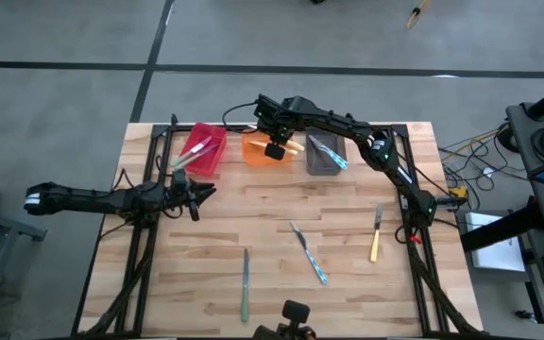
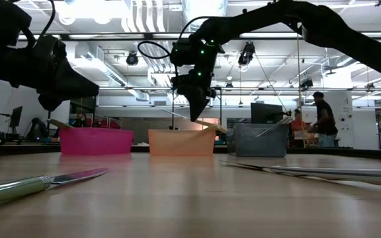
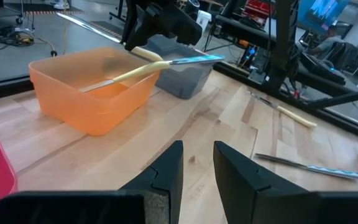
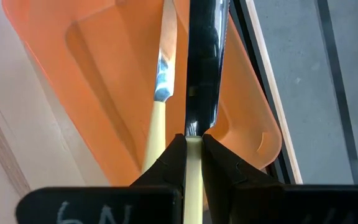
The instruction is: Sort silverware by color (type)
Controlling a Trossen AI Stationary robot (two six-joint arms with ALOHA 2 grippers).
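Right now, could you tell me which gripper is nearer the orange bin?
The right gripper: it hangs directly over the orange bin, clamping a yellow-handled utensil. The left gripper waits over bare table beside the red bin.

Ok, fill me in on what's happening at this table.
The right claw is shut on a yellow-handled utensil, holding it over the orange bin, which already has another yellow-handled piece in it. The left claw waits above the table near the red bin, fingers slightly apart and holding nothing. A green-handled knife, a blue-handled one and a yellow-handled one are not yet sorted and lie on the table.
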